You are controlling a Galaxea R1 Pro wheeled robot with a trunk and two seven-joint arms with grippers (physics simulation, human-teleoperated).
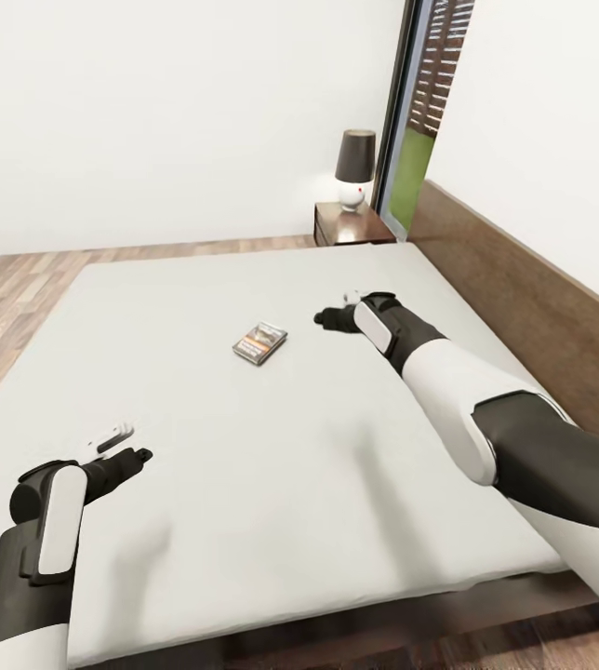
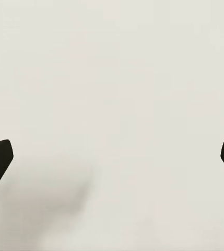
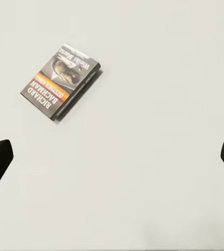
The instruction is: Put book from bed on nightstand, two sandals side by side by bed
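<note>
Both grippers, left at lower left and right at centre, are hovering with jaws spread wide over the bed; the book is lying flat mid-frame.

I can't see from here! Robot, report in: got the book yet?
Both grippers open, empty: right gripper over the bed, left gripper low. Book flat on mattress, untouched. Nothing blocking it.
</note>
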